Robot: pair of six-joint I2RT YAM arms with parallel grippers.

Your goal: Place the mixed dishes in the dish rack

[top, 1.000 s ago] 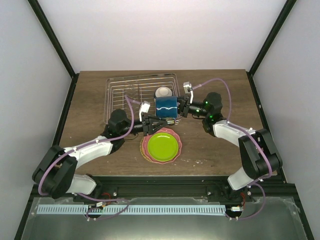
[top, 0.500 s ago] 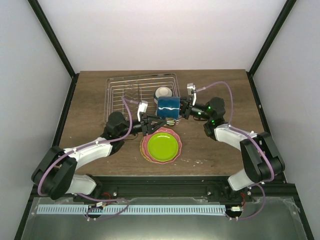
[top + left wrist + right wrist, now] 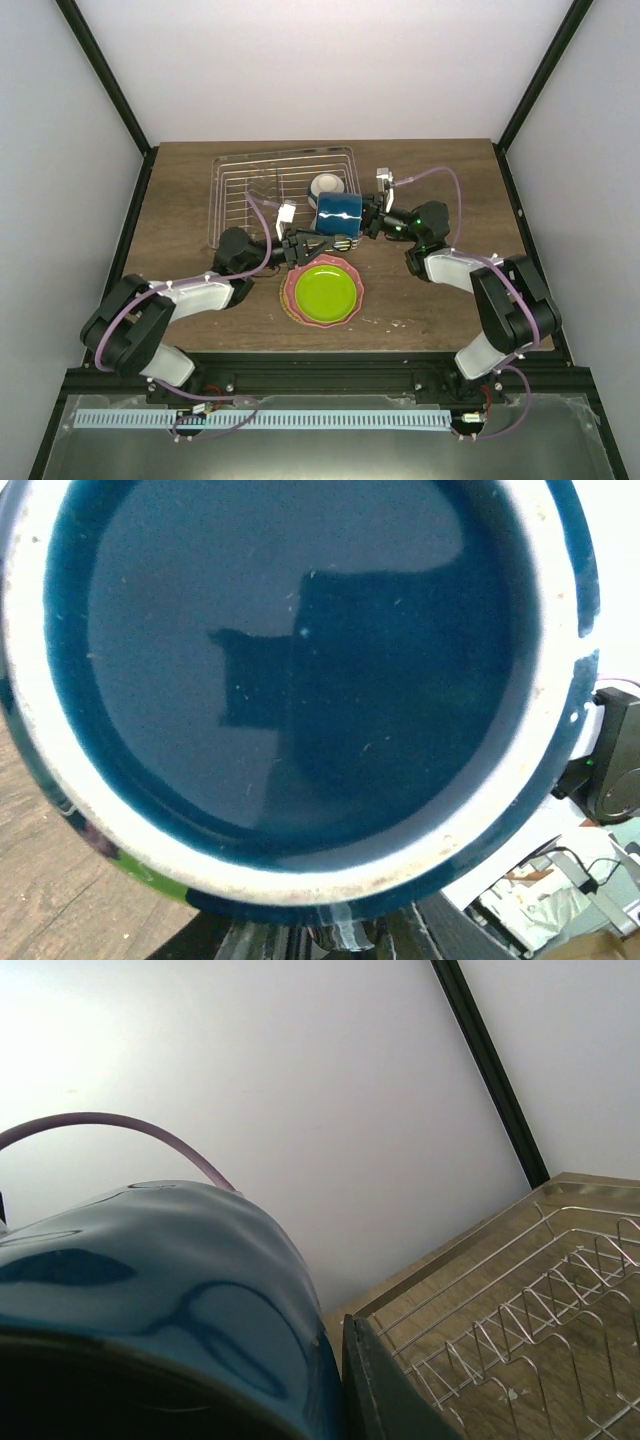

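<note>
The dark blue mug (image 3: 338, 212) hangs tipped on its side over the near right corner of the dish rack (image 3: 262, 190). My right gripper (image 3: 364, 218) is shut on its wall, and one dark finger (image 3: 372, 1392) lies against the glazed side (image 3: 180, 1290). My left gripper (image 3: 322, 243) sits just in front of and below the mug. The mug's round base (image 3: 300, 670) fills the left wrist view, so the jaws' state is hidden there. A cream bowl (image 3: 326, 185) sits in the rack. The lime-green plate (image 3: 322, 291) lies on the pink scalloped plate (image 3: 289, 300).
The stacked plates lie on the wooden table (image 3: 440, 300) just in front of the rack. The rack's upright prongs (image 3: 560, 1310) stand in its left half. Black frame posts (image 3: 110, 90) and white walls close in the sides.
The mug has shifted slightly right and back in the right gripper. The left gripper has barely moved.
</note>
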